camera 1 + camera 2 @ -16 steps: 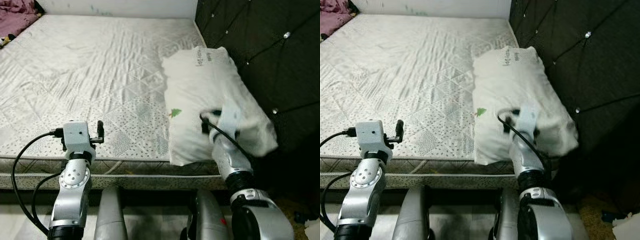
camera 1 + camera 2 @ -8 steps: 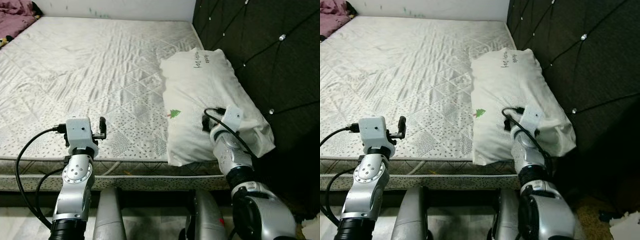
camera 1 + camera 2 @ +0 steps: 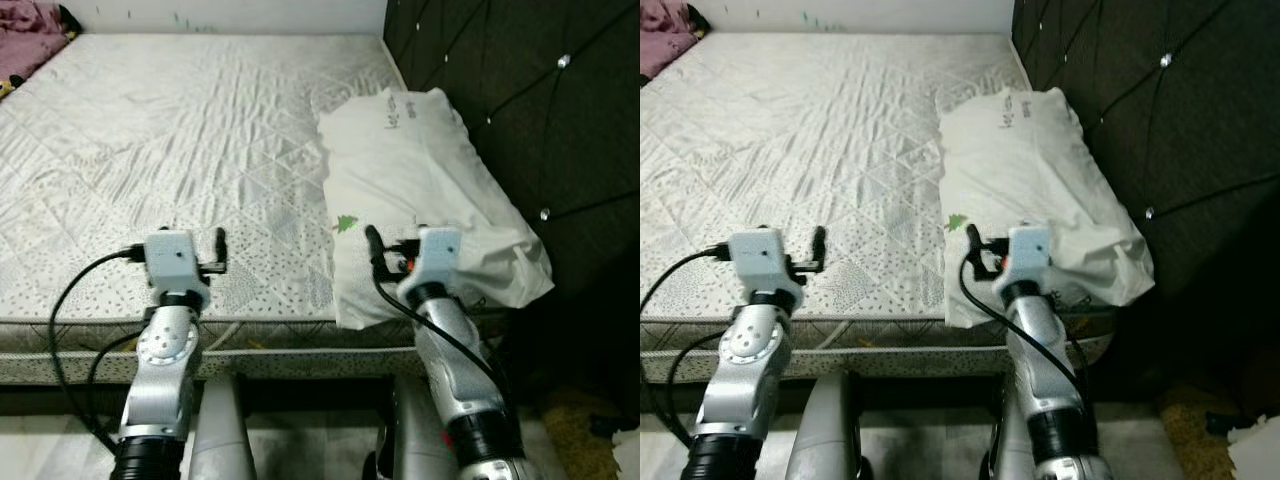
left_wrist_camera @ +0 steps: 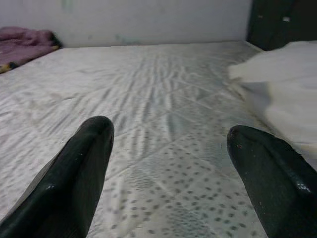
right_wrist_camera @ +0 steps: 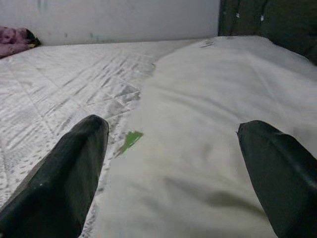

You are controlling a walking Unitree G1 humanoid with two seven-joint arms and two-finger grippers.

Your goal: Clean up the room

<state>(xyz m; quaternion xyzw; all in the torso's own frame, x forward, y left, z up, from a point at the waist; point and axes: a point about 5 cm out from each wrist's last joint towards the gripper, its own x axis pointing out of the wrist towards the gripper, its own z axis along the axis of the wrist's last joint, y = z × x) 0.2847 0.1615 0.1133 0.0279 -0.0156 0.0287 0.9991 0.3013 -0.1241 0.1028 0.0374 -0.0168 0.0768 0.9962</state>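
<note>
Head views: a bare quilted bed (image 3: 200, 140) meets a dark tufted headboard (image 3: 520, 110); a white pillow (image 3: 420, 190) lies along it.

Left wrist: left pincer (image 4: 168, 163) spread wide over the mattress.

Right wrist: right pincer (image 5: 173, 168) released, empty, above the pillow's near end.

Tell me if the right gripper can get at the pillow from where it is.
Probably yes. The right gripper is open and hovers at the near end of the pillow, which lies on the mattress against the headboard. Nothing stands between its fingers and the pillow.
</note>
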